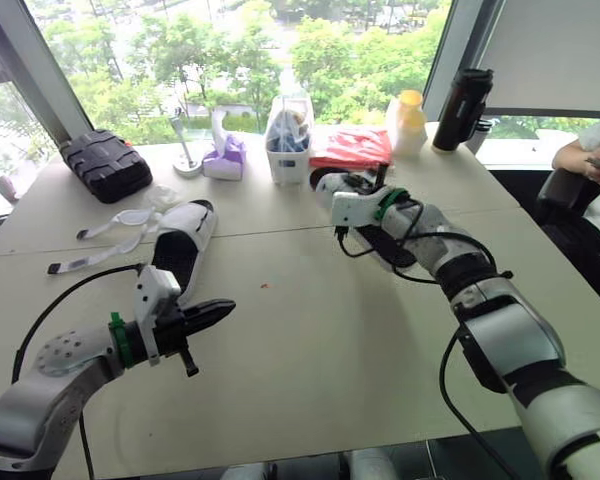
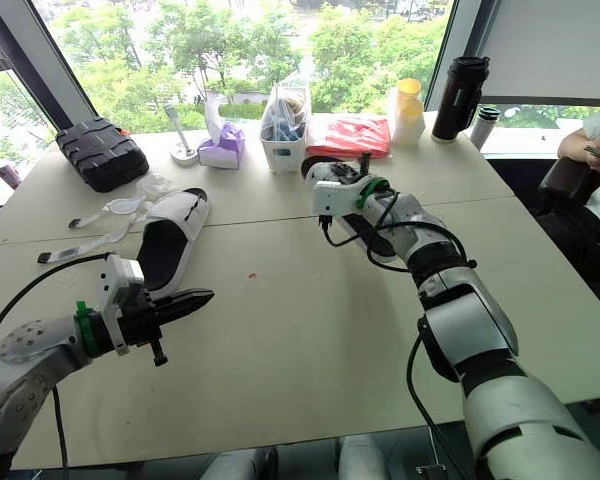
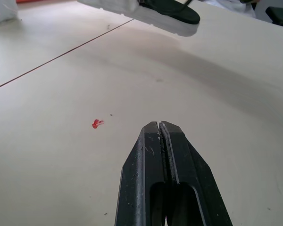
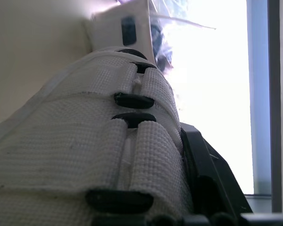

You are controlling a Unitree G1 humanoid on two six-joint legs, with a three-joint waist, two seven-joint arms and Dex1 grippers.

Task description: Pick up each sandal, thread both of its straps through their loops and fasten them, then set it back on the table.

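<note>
Left eye view first: at the far left of the table (image 1: 310,340) lies a black case (image 1: 105,165), and nearer the robot the first sandal (image 1: 180,245) rests flat on the tabletop, its two white straps (image 1: 110,235) unthreaded and trailing out to the left. Just in front of that sandal's heel the left gripper (image 1: 225,308) hovers low over the bare surface, clenched on nothing; the left wrist view shows its black fingertips (image 3: 151,141) pressed together, with a small red speck (image 3: 97,124) on the table beside them. Along the far edge stand a purple tissue box (image 1: 225,158), a white container (image 1: 288,150), a red packet (image 1: 352,148), a yellow-capped bottle (image 1: 410,122) and a black flask (image 1: 462,108). Right of centre, the right gripper (image 1: 345,185) sits at the toe end of the second sandal (image 1: 392,248), whose black footbed runs back under the wrist; it is grasping the sandal. Up close, this sandal's white bands (image 4: 85,141) pass through black loops. A person's arm (image 1: 580,155) shows at the right edge.
</note>
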